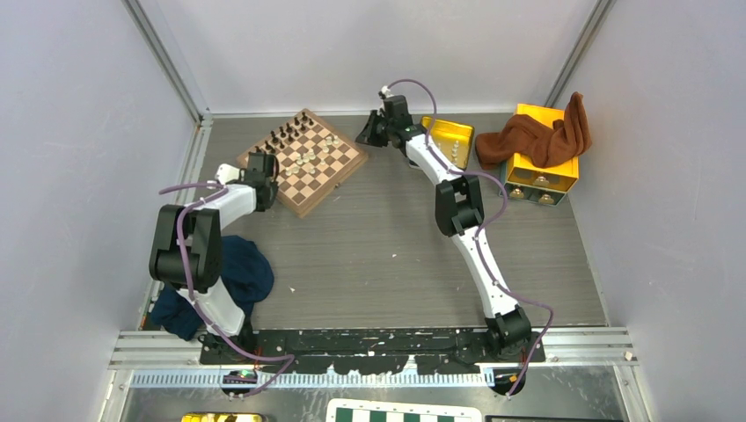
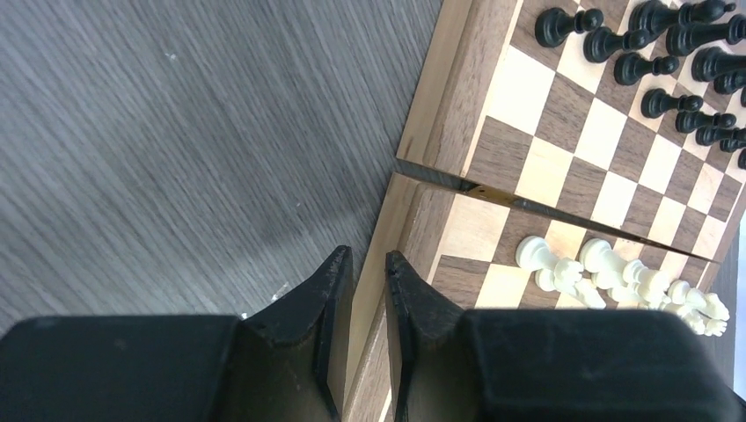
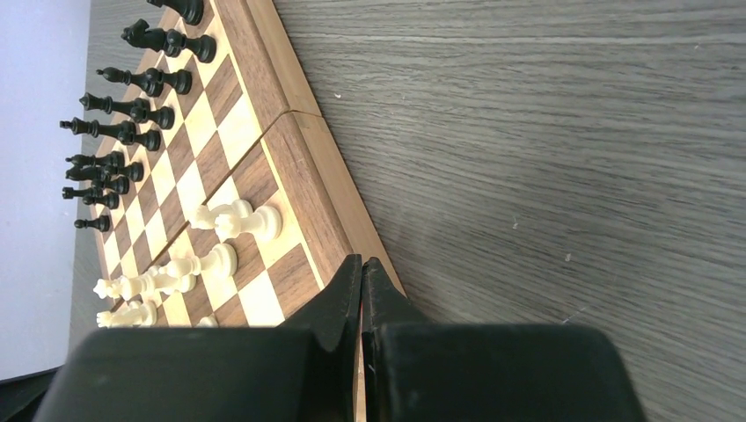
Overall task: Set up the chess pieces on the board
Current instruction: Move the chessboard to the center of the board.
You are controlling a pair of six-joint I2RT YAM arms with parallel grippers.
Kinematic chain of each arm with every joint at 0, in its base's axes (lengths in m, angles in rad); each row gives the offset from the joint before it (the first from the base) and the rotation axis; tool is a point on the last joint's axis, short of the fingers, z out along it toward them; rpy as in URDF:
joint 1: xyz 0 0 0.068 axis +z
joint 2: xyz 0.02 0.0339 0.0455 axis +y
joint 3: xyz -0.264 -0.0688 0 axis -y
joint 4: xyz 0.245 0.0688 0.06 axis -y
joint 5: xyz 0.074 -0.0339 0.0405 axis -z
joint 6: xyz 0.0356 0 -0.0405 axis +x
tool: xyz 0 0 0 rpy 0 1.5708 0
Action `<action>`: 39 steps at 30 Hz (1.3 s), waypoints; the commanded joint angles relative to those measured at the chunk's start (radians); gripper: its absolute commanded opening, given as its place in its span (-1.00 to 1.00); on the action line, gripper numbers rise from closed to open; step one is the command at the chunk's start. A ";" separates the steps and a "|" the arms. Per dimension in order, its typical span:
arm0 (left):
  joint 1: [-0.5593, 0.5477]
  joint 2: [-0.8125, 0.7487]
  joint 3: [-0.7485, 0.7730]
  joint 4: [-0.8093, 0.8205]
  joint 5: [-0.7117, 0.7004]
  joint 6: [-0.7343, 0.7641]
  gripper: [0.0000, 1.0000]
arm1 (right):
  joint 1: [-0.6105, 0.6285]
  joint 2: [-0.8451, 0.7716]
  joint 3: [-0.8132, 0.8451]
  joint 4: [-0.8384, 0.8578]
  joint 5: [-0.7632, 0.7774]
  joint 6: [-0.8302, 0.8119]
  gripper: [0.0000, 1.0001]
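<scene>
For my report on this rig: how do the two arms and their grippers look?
Both the left arm and right arm have white links between blocky black joints. A purple cable loops along each. The left gripper and right gripper are matte black, each with two wedge-shaped fingers. No markings are visible.

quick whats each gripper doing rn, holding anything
left gripper: nearly closed with a narrow gap, at the board's border; cannot tell whether it grips anything
right gripper: closed, holding nothing
</scene>
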 commanded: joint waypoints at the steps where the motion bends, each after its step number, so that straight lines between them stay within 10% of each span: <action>1: 0.004 -0.070 -0.018 -0.009 -0.074 -0.016 -0.57 | 0.000 -0.005 0.031 0.035 -0.018 0.002 -0.98; 39: -0.006 0.086 0.005 0.132 0.081 0.012 -0.60 | 0.030 -0.082 -0.137 0.034 -0.045 -0.035 -0.98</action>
